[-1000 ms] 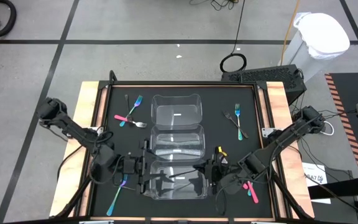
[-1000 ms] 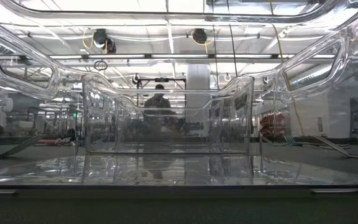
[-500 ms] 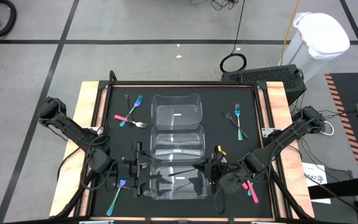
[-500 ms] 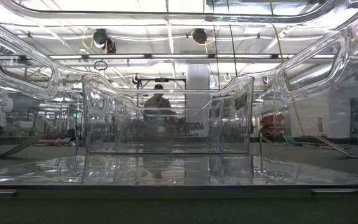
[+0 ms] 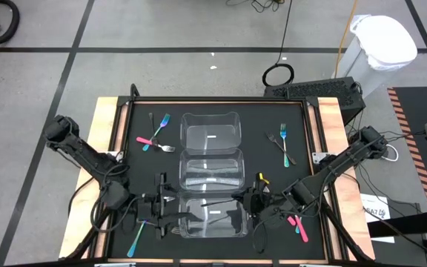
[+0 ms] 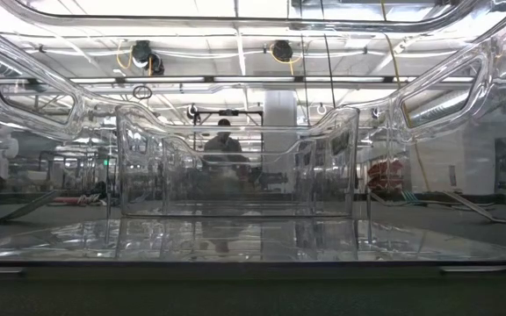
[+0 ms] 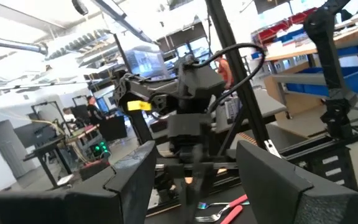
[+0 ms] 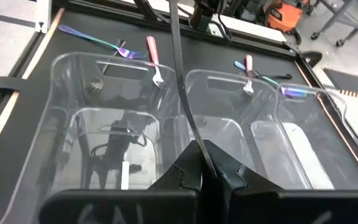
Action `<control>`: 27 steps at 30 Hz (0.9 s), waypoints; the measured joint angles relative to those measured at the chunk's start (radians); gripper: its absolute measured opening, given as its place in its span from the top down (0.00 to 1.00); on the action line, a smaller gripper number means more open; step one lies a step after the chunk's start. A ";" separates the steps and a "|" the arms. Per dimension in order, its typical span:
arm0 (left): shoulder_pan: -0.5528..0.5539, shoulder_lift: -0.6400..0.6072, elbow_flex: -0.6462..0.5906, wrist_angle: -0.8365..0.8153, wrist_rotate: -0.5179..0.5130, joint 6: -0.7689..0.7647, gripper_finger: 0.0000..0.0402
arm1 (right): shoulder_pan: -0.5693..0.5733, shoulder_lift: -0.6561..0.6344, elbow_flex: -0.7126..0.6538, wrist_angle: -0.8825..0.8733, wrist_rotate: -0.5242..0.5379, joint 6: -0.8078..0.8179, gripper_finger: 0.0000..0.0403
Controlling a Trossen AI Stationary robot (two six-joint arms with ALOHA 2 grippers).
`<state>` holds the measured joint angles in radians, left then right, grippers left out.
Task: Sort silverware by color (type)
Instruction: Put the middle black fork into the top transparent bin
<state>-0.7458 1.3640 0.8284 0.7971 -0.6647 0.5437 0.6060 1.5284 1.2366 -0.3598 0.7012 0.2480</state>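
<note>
Black matting is covering the surface (image 5: pixel 124 148) where you are working around three clear containers (image 5: pixel 211 176) lined up in a row. Your right gripper (image 5: pixel 242 200) is pinching a dark grey fork (image 8: pixel 185 93) over the nearest container's right edge, its fingers pressed together on the handle. Your left gripper (image 5: pixel 170 216) is hanging with fingers spread at that container's left side. Pink and teal forks (image 5: pixel 154 137) are lying left of the farthest container, two more (image 5: pixel 284 141) to its right, one teal fork (image 5: pixel 138 237) left of the nearest container, pink forks (image 5: pixel 299 226) right of it.
</note>
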 joint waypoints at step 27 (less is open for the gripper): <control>0.192 0.000 0.000 -0.338 -0.015 -0.483 0.44 | -0.124 0.042 0.000 -0.102 -0.131 0.136 1.00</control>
<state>-0.5534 1.3643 0.8288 0.4595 -0.6799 0.0611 0.4824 1.5703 1.2366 -0.4618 0.5704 0.3836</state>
